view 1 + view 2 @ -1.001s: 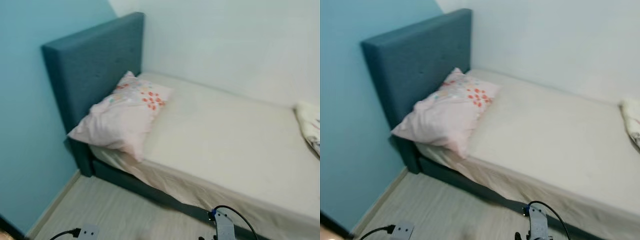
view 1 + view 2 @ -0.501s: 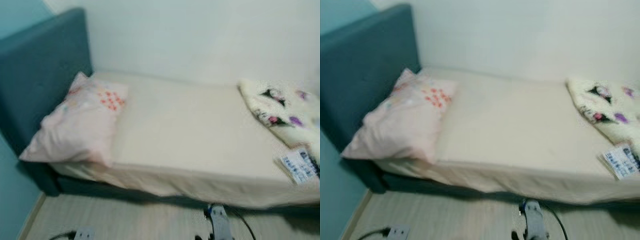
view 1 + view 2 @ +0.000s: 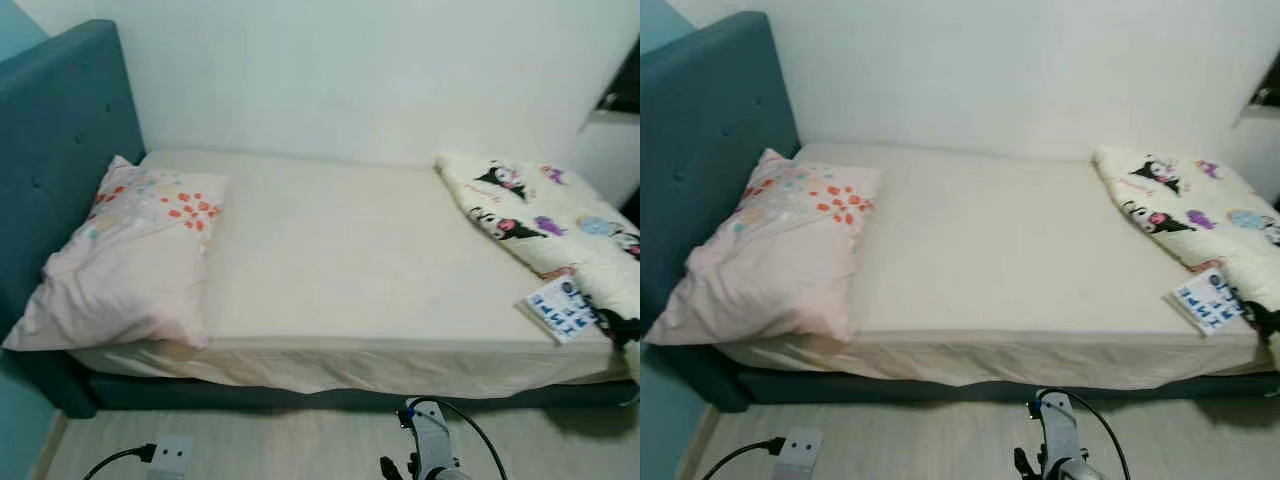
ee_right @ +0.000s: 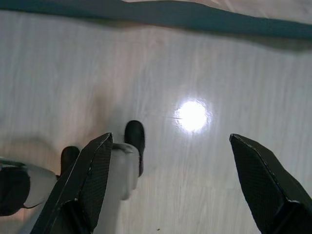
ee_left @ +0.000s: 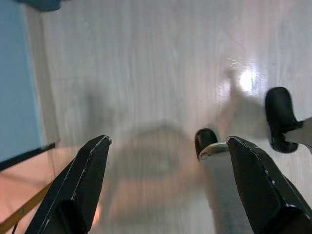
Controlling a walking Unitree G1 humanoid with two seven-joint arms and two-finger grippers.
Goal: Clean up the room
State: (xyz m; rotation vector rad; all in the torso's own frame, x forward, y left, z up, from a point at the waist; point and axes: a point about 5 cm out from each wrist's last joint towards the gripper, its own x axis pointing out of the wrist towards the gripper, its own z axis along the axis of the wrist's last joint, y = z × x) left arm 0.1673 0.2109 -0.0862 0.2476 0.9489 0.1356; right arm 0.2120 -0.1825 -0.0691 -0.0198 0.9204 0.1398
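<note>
A bed (image 3: 340,250) with a cream sheet and a teal headboard (image 3: 60,130) stands before me. A pink pillow (image 3: 125,260) with orange flowers lies at its head on the left. A crumpled white blanket (image 3: 540,215) with cartoon prints is heaped at the foot on the right. Next to it, near the front edge, lies a small blue-and-white packet (image 3: 562,308). My left gripper (image 5: 168,141) hangs open over the pale wood floor, holding nothing. My right gripper (image 4: 170,138) is also open and holds nothing, above the floor by the bed's teal base (image 4: 195,17).
A white part of my left arm with a black cable shows at the lower left. The bed backs onto a white wall. A dark shelf edge (image 3: 618,95) juts in at the upper right. A blue wall and skirting (image 5: 29,78) run beside my left arm.
The camera has swung to the right, so the headboard slid to the left edge and the blanket and packet came into view. Nothing on the bed has moved.
</note>
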